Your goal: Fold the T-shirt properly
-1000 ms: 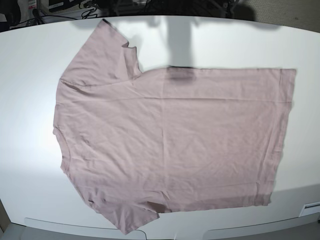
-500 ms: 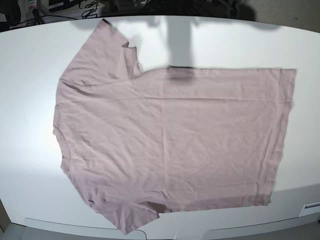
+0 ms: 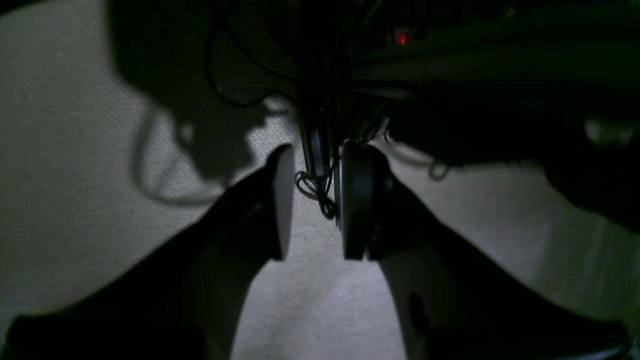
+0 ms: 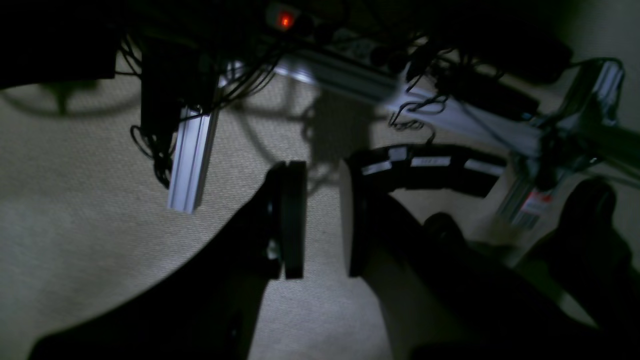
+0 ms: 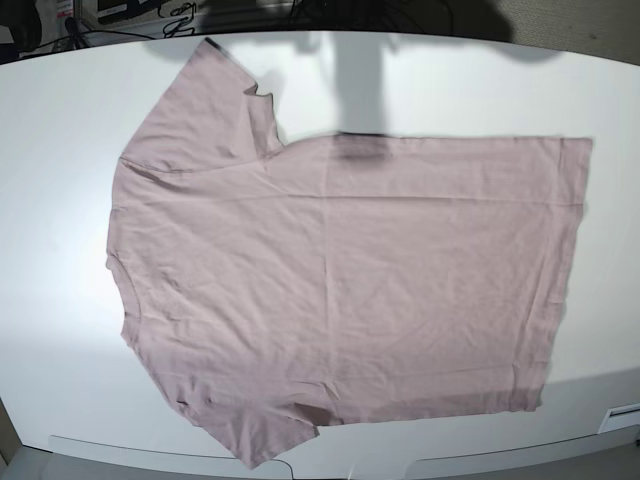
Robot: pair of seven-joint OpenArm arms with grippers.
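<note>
The mauve-pink T-shirt (image 5: 340,280) lies spread flat on the white table (image 5: 60,150), neckline toward the left, hem toward the right. One sleeve (image 5: 205,100) points to the far edge and the other sleeve (image 5: 260,430) reaches the near edge. Neither arm shows in the base view. In the left wrist view my left gripper (image 3: 312,205) hangs over carpet, its jaws apart with nothing between them. My right gripper (image 4: 320,222) is likewise open and empty above the floor. The T-shirt is out of sight in both wrist views.
Beige carpet (image 3: 75,175), tangled black cables (image 3: 315,187) and an aluminium frame leg (image 4: 192,160) fill the wrist views. Dark equipment and cables (image 5: 150,15) line the table's far edge. A shadow (image 5: 360,90) falls across the table's far middle.
</note>
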